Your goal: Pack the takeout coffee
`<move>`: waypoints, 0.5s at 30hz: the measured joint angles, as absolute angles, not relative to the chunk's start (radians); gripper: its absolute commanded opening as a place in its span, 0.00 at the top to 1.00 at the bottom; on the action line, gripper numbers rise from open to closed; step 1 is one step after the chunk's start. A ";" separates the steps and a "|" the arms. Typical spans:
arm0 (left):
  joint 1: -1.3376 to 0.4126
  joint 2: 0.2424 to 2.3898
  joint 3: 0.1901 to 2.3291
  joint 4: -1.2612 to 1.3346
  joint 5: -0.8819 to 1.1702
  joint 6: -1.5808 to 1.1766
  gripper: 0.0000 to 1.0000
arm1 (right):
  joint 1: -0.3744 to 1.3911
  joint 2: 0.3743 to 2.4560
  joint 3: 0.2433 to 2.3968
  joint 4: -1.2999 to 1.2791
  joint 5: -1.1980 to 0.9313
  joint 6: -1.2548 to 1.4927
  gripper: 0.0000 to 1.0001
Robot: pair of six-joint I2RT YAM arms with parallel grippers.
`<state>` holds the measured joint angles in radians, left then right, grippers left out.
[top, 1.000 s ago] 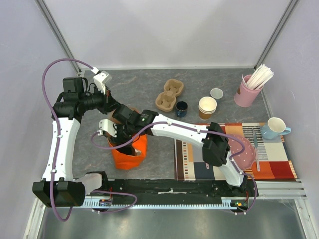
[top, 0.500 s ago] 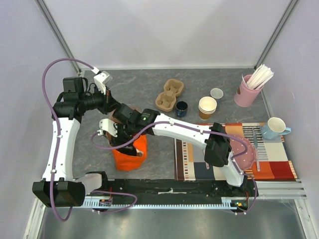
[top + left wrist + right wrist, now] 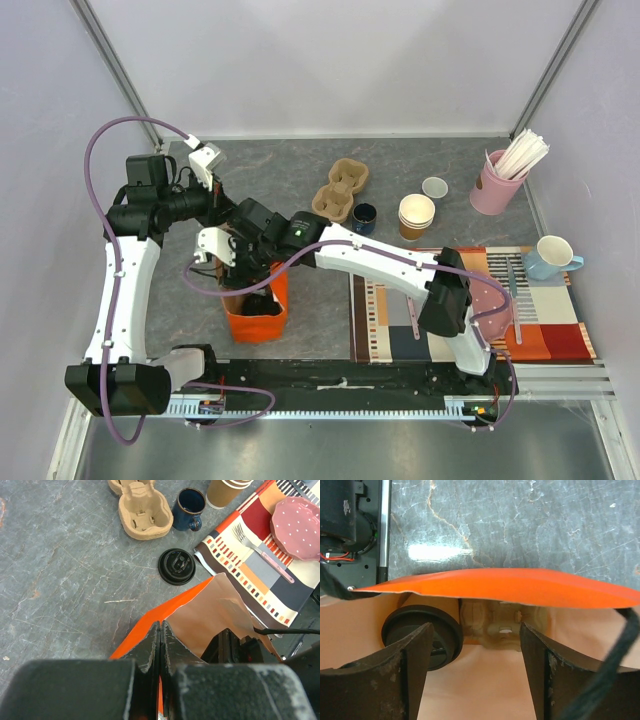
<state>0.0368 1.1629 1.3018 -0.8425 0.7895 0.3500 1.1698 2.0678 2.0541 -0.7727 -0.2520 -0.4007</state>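
takeout coffee — in bag | left fingers pinch rim (right fingers apart)

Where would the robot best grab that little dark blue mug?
Probably by the rim, from straight above: the dark blue mug stands upright with its mouth open, so its wall can be pinched inside and outside, clear of the small handle.
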 measured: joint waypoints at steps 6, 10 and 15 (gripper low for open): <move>0.037 1.163 1.301 -0.842 0.789 0.356 0.98 | 1.170 2.064 2.074 -0.772 -0.224 -0.407 0.19; 0.037 1.163 1.297 -0.842 0.788 0.359 0.98 | 1.170 2.055 2.079 -0.772 -0.215 -0.408 0.09; 0.037 1.163 1.294 -0.842 0.788 0.360 0.98 | 1.170 2.044 2.080 -0.772 -0.211 -0.415 0.02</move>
